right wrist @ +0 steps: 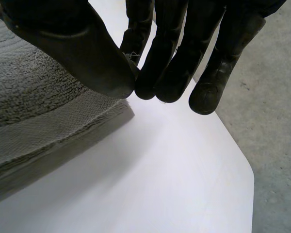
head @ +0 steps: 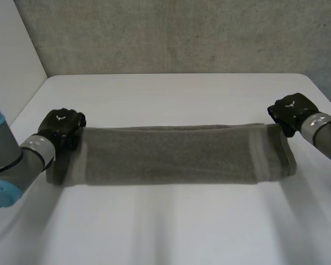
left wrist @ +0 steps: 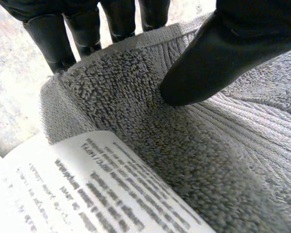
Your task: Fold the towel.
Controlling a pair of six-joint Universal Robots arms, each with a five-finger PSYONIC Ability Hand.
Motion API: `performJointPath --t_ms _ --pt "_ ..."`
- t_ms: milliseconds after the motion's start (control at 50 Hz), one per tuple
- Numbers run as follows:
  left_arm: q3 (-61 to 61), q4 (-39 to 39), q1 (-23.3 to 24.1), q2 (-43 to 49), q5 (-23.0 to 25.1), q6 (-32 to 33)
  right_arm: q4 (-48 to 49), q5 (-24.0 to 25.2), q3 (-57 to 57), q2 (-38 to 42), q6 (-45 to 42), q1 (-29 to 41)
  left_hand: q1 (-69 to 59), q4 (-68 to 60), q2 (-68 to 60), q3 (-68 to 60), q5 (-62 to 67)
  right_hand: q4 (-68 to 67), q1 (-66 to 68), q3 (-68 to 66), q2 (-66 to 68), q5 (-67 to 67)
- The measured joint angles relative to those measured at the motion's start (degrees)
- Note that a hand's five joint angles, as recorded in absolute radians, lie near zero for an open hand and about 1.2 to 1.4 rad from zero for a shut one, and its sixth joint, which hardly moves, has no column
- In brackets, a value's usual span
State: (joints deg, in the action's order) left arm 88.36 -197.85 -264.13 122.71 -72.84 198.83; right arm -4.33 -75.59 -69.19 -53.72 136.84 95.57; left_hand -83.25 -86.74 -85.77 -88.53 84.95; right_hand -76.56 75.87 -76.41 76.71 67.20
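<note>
Head view
Towel: the grey towel (head: 176, 154) lies as a long band folded lengthwise across the white table (head: 171, 94), pulled out between your two hands.
Left hand: your left hand (head: 60, 126) sits at the towel's left end, on its far corner.
Right hand: your right hand (head: 291, 110) sits at the towel's right end, also on the far corner.

Left wrist view
Grip: the thumb presses the towel's (left wrist: 184, 160) upper face and the fingers (left wrist: 48, 39) stand behind its edge, a firm pinch on the cloth.
Care label: a white printed care label (left wrist: 87, 184) lies on the towel, just inside this end.

Right wrist view
Grip: thumb and fingertips (right wrist: 169, 87) close narrowly at the towel's (right wrist: 34, 107) corner, with cloth running up under the thumb. It looks like a thin hold.

Step in hand
Judgement: you are probably about to let go of the band at both ends.
Advice: lower both corners together so the band stays level, then open both hands.
</note>
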Motion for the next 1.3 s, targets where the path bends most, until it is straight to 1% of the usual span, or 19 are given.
performJointPath --t_ms 120,260,300,320,360,380,400,420,460,580,680,700,740,820,940,1040,1120,1160,1300 --pt "-9.17 0.31 1.36 6.32 -1.17 0.09 0.10 -4.63 9.09 6.83 2.58 2.56 0.00 0.00 0.00 0.00 0.00 0.00 0.00 0.00 0.00 0.00" --pt "-19.10 3.24 2.57 13.39 -3.24 0.24 0.06 -7.66 17.74 13.35 4.15 4.34 0.10 0.16 0.11 0.17 0.00 0.03 -0.03 0.03 -0.03 -0.05" --pt "-20.66 4.08 2.81 14.48 -3.48 0.26 0.04 -8.31 19.04 14.31 4.19 4.61 9.35 10.54 9.87 10.39 -10.00 4.14 -3.83 3.90 -4.33 -4.73" --pt "-22.04 5.08 3.06 15.42 -3.68 0.28 0.02 -9.02 20.28 15.22 4.21 4.87 22.01 24.15 22.61 23.32 -21.40 14.93 -14.64 14.62 -15.56 -15.99" --pt "-23.88 6.91 3.42 16.61 -4.18 0.34 -0.02 -10.25 21.90 16.33 4.18 5.24 42.72 43.97 41.58 42.45 -41.60 36.54 -36.68 36.31 -37.89 -37.50" --pt "-24.34 7.44 3.53 16.85 -4.37 0.35 -0.03 -10.63 22.28 16.58 4.18 5.34 49.74 52.28 49.57 50.61 -48.78 39.87 -41.05 39.65 -42.43 -42.29" --pt "-25.06 8.38 3.69 17.20 -4.81 0.37 -0.05 -11.23 22.84 16.91 4.18 5.55 60.82 62.96 61.04 61.80 -60.89 52.36 -52.25 52.14 -53.90 -54.52" --pt "-25.39 8.90 3.79 17.33 -5.11 0.38 -0.06 -11.58 23.09 17.04 4.18 5.68 64.00 66.65 63.99 66.34 -64.87 57.00 -56.98 56.79 -58.76 -59.93" --pt "-25.89 10.08 4.05 17.33 -5.94 0.35 -0.14 -12.31 23.34 17.15 4.16 5.99 67.70 71.27 70.04 73.13 -70.72 61.79 -61.11 62.02 -62.55 -63.72" --pt "-24.96 11.77 5.22 14.51 -7.74 -0.06 -1.22 -13.22 20.81 14.62 4.16 7.33 67.81 71.52 70.65 73.94 -71.90 61.88 -61.97 62.34 -62.63 -63.72" --pt "-19.02 11.58 6.04 7.19 -8.12 -0.45 -3.19 -12.80 12.82 6.10 4.27 8.29 67.83 71.52 70.66 74.01 -71.98 61.88 -62.23 62.34 -62.63 -63.72" --pt "-16.43 11.37 6.18 4.39 -8.08 -0.54 -3.52 -12.67 9.90 3.33 4.27 8.39 67.86 71.52 70.67 74.10 -72.01 61.88 -62.24 62.34 -62.63 -63.72" --pt "-13.96 11.07 6.29 1.84 -8.01 -0.61 -3.68 -12.58 7.38 1.01 4.25 8.41 67.90 71.52 70.77 74.14 -72.07 61.88 -62.24 62.34 -62.63 -63.72" --pt "-5.20 9.15 6.68 -6.10 -7.78 -1.01 -3.79 -12.36 -2.09 -7.02 4.05 8.35 68.00 71.52 70.85 74.17 -72.13 61.88 -62.26 62.34 -62.63 -63.72" --pt "8.33 2.35 7.18 -16.56 -7.65 -2.99 -2.70 -12.15 -14.63 -15.40 3.48 7.85 68.05 71.52 70.85 74.19 -72.13 61.89 -62.34 62.34 -62.63 -63.72" --pt "17.00 -5.19 7.15 -21.37 -7.61 -6.22 0.99 -11.73 -22.11 -17.85 3.29 6.01 68.05 71.52 70.86 74.18 -72.13 61.87 -62.37 62.33 -62.61 -63.68" --pt "20.78 -9.99 7.02 -22.11 -7.56 -8.49 5.24 -10.73 -25.75 -17.77 3.32 4.36 68.05 71.52 70.85 74.19 -72.13 61.38 -60.95 61.56 -61.70 -62.55" --pt "22.25 -12.49 6.95 -21.87 -7.54 -9.59 8.12 -9.89 -27.48 -17.14 3.36 3.43 68.05 71.52 70.86 74.19 -72.13 58.80 -57.79 58.53 -58.77 -58.62" --pt "23.12 -14.80 6.91 -20.23 -7.55 -10.50 13.95 -7.70 -28.58 -12.29 3.71 1.75 68.07 71.52 70.86 74.19 -72.13 48.83 -48.76 48.87 -49.25 -48.98"
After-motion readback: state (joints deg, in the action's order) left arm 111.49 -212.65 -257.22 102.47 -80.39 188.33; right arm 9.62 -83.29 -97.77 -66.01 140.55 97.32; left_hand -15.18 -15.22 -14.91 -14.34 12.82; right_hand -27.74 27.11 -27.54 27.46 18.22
